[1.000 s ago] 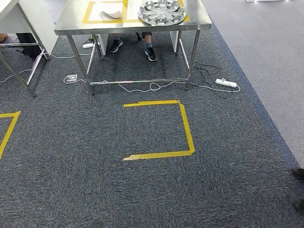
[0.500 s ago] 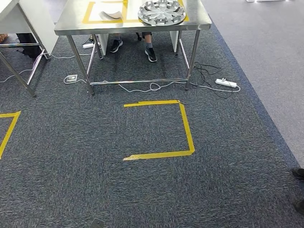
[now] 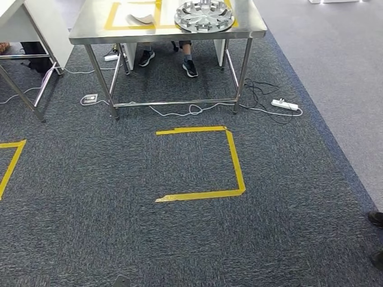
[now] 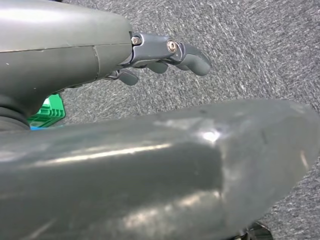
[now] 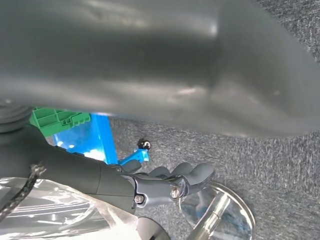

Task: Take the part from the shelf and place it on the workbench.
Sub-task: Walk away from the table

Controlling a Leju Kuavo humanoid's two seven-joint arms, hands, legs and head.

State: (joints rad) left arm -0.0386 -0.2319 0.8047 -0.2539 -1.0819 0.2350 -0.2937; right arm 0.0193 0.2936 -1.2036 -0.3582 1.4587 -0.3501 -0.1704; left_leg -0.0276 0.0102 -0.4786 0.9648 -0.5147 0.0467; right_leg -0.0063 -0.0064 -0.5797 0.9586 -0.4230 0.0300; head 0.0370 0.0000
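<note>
Round silver spoked wheel cover (image 3: 204, 15) flat near front right corner of steel worktop (image 3: 90, 27) (partly over yellow tape). Left hand (image 4: 166, 55) empty above grey carpet, dark fingers loosely extended. Right hand (image 5: 170, 185) likewise empty, fingers lightly curved, apart.

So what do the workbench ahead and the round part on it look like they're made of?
The workbench looks like brushed stainless steel: a dull grey top with soft reflections and bare metal legs. The round part looks like a silver wheel cover with spoke-like cutouts; its sheen could be metal or silver-painted plastic, and the view cannot settle which.
</note>
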